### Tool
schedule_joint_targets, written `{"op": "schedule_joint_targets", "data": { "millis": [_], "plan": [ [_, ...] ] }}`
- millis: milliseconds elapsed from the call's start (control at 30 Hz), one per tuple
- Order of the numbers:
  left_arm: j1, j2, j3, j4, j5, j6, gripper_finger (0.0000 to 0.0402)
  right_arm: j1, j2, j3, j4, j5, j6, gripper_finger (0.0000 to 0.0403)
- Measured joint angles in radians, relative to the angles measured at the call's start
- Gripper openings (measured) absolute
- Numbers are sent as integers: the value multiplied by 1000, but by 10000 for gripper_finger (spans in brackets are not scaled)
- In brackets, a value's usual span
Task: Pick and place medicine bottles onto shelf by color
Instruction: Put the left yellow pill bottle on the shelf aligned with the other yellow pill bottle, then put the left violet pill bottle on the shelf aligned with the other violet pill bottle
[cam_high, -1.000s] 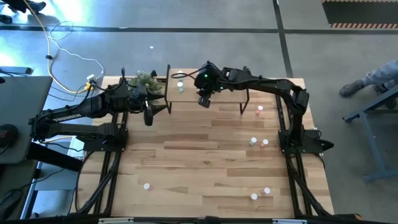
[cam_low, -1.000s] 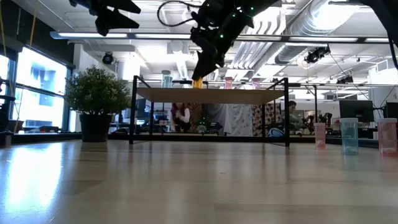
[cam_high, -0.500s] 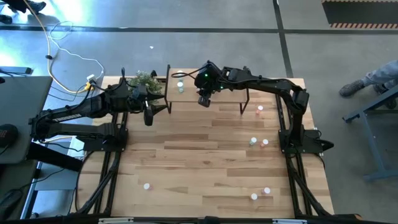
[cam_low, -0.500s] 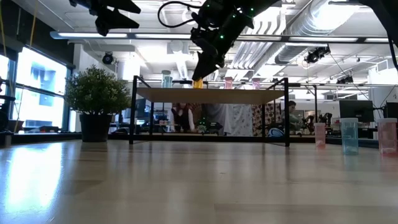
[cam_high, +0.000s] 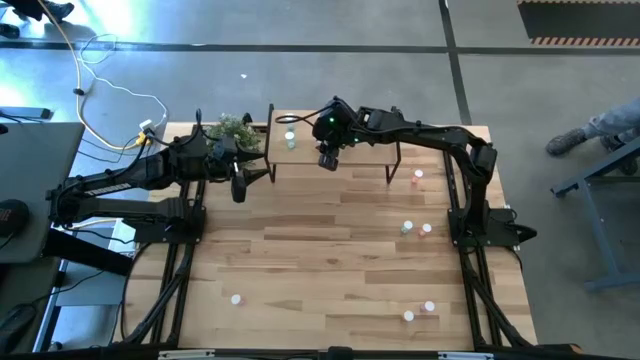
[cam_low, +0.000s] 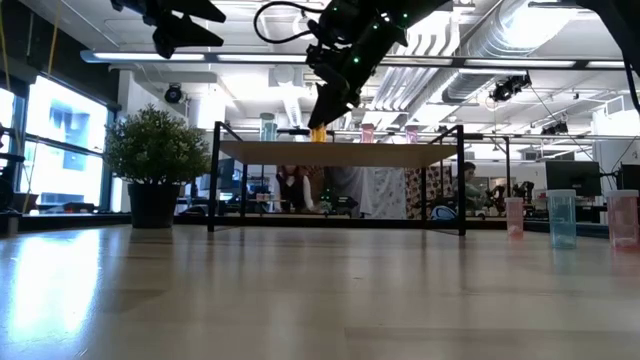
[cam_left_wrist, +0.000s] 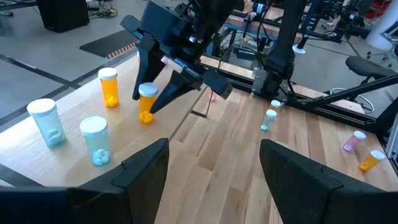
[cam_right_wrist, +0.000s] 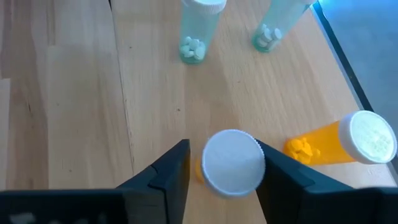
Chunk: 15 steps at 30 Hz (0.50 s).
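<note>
Right gripper (cam_right_wrist: 221, 168) above shelf (cam_left_wrist: 74, 93), fingers open around white cap of orange bottle (cam_left_wrist: 147, 102) standing upright on board near second orange bottle (cam_left_wrist: 109, 87) and two pale green bottles (cam_left_wrist: 95, 140). Left gripper (cam_left_wrist: 211, 168) beside shelf, fingers apart, holding nothing.

Bottles (cam_left_wrist: 148, 102): no label or print legible.
Caps (cam_right_wrist: 232, 160): plain white, no marking legible.
Shelf (cam_left_wrist: 74, 118): bare wood, no text.
Table (cam_high: 330, 260): no text or numbers.
Arms (cam_high: 420, 135): no brand or number legible.
Room behind (cam_low: 520, 120): no sign legible.
</note>
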Motion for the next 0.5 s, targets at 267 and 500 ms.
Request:
{"op": "schedule_joint_targets", "data": {
  "millis": [267,500],
  "plan": [
    [0,0,0,0,0,0,243,0,0,0,0,15,-3,190],
    [0,0,0,0,1,0,243,1,-11,0,-14,41,11,204]
  ]
}}
